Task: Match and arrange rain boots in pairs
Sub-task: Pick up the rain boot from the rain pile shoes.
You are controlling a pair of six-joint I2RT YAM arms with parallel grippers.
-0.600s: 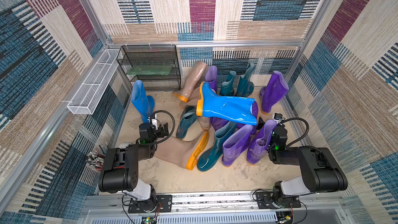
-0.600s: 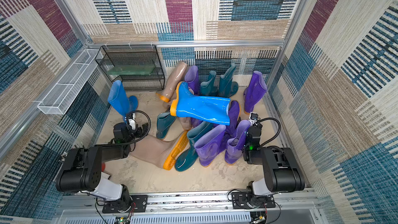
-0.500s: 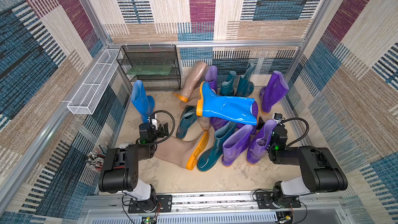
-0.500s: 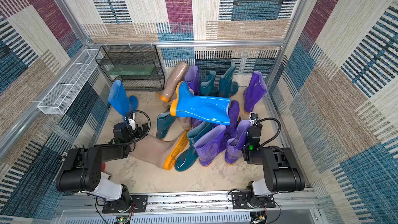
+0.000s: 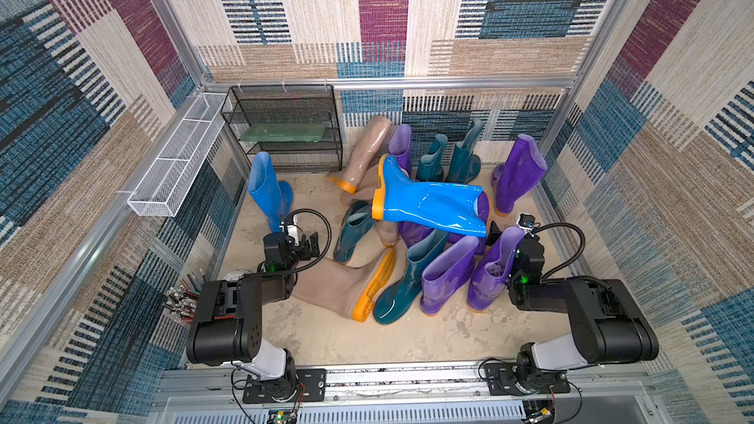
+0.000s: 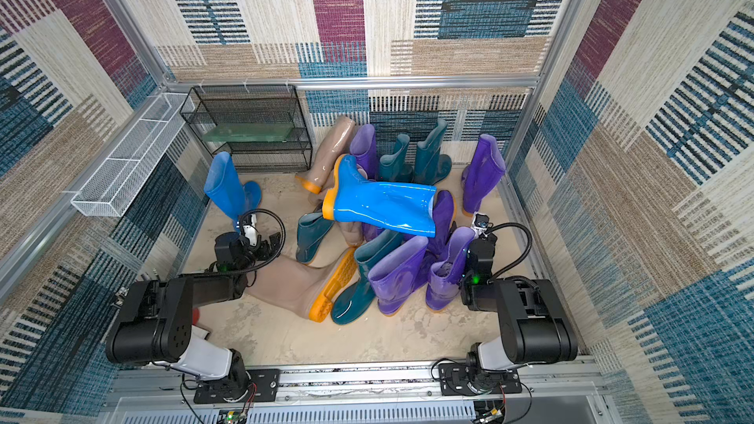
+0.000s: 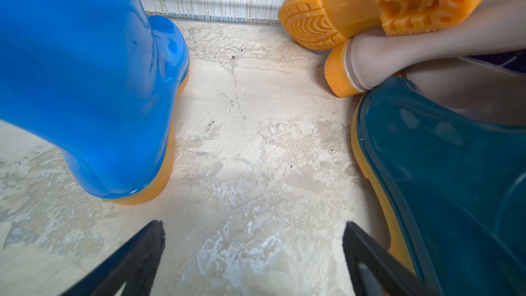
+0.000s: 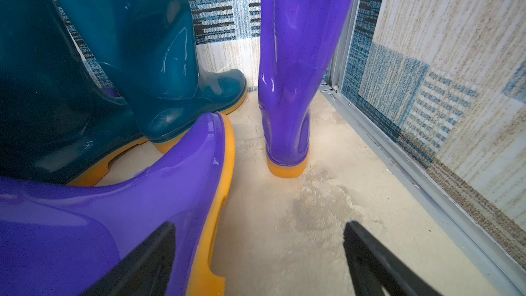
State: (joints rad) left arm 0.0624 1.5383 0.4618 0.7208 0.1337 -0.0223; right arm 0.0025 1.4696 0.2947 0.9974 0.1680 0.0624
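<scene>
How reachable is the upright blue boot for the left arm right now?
Likely yes: the upright blue boot stands just ahead of the open left gripper, with only bare floor between them; the teal boot lies off to the side.

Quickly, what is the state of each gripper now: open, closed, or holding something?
Left gripper: open, holding nothing.
Right gripper: open, holding nothing.

Folds the left arm (image 5: pixel 228 312) low at lower left in both top views, stretching the forearm up-frame. Holds the left gripper (image 7: pixel 253 229) spread wide and empty, fingers (image 7: pixel 139 254) at the bottom edge of its wrist view. Mirrors this at lower right with the right arm (image 5: pixel 591 312); spreads the right gripper (image 8: pixel 259 229) likewise, gripping nothing.
</scene>
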